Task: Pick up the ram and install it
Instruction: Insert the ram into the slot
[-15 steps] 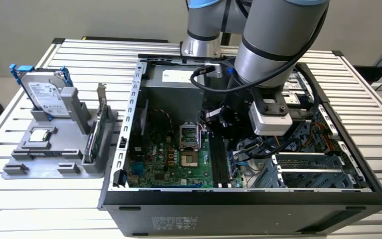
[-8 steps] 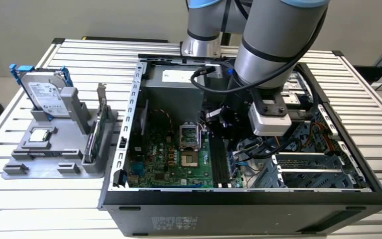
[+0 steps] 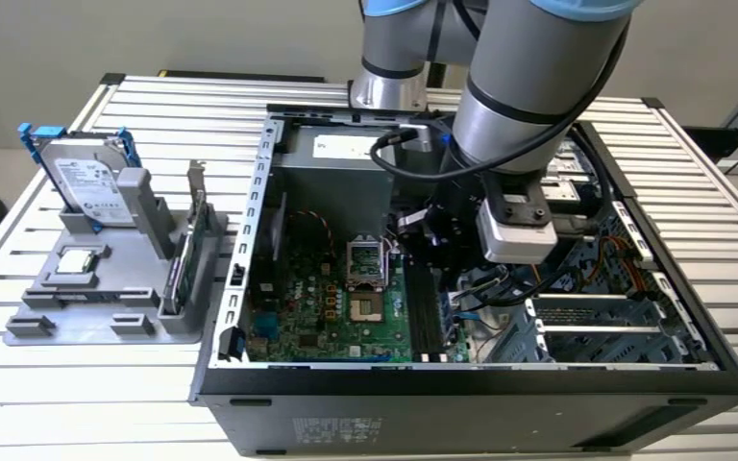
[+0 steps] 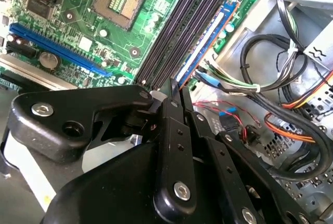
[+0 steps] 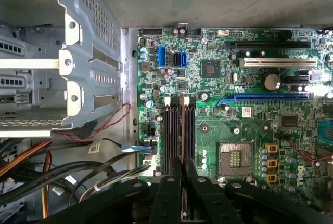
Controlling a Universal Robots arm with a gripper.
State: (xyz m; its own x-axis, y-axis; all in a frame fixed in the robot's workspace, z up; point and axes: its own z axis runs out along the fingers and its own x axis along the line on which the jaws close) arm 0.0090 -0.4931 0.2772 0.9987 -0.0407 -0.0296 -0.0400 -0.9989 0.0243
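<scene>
One thin stick, the ram (image 4: 205,44), is seen seated edge-on among the black slots (image 5: 171,130) of the motherboard (image 5: 250,130), its long axis running straight away from the claw (image 4: 176,95), whose fingers are pinched nearly together over its near end.

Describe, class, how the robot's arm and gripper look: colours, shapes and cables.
The arm is a thick grey cylinder with light blue caps. A pale grey box sits at its wrist, with a black cable looping alongside. The gripper is matt black: jointed links with silver screws.
</scene>
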